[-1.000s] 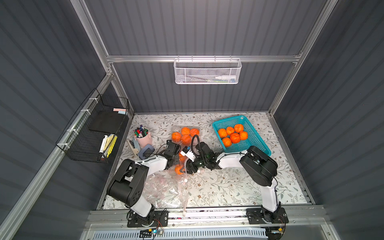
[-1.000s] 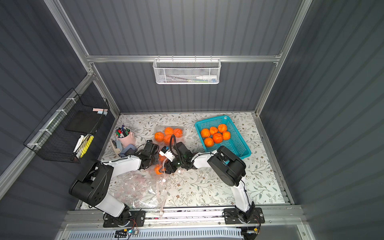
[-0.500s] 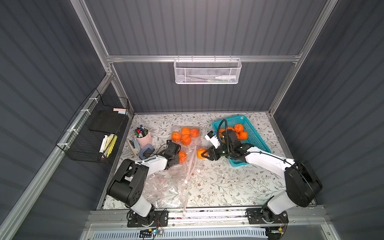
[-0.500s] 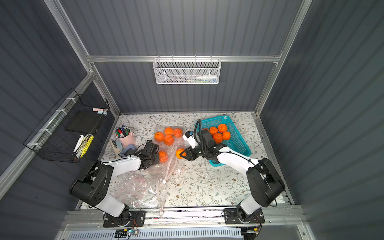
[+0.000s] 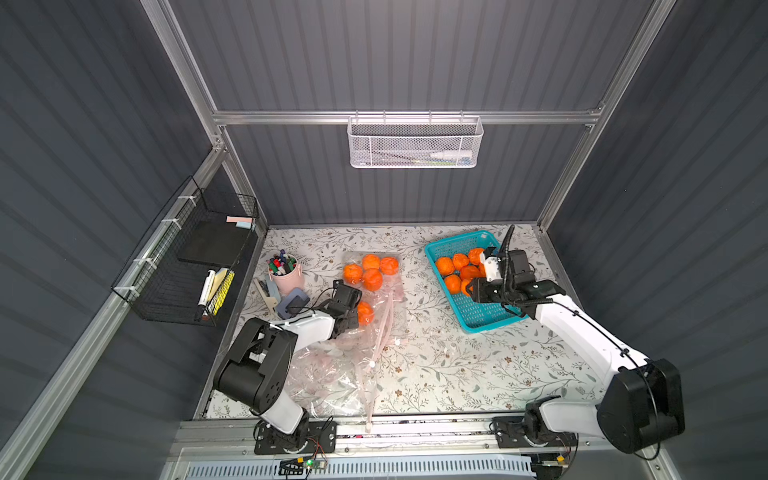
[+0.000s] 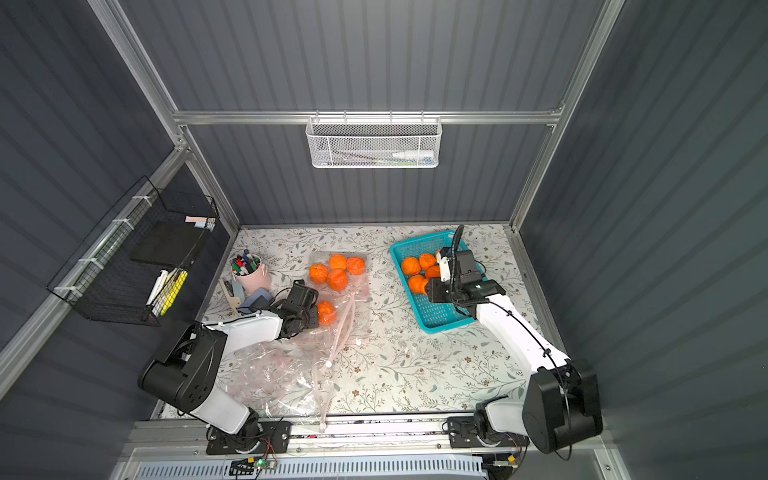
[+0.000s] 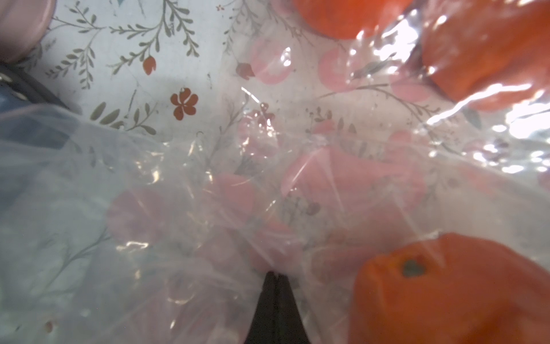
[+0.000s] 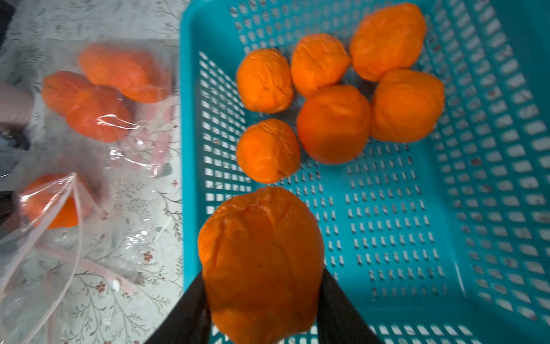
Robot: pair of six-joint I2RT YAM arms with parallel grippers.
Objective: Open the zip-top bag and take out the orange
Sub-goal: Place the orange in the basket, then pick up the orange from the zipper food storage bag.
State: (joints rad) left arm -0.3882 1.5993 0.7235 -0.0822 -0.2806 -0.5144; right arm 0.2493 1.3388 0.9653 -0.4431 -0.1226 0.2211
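Orange [image 8: 260,262] is out of the zip-top bag [image 5: 386,299] and clamped between the jaws of the right gripper [image 8: 262,297]. It hangs over the teal basket [image 5: 486,311] at 2 o'clock on the table [image 5: 436,365], just inside the rim that faces the bag. I would carry it on over the bare mesh at 5 o'clock of the loose oranges [image 5: 460,262] and lower it before letting go, lest it bounce over that rim. Over at 9 o'clock the left gripper [image 7: 275,286], pinched shut on the bag's film, need only hold meanwhile.
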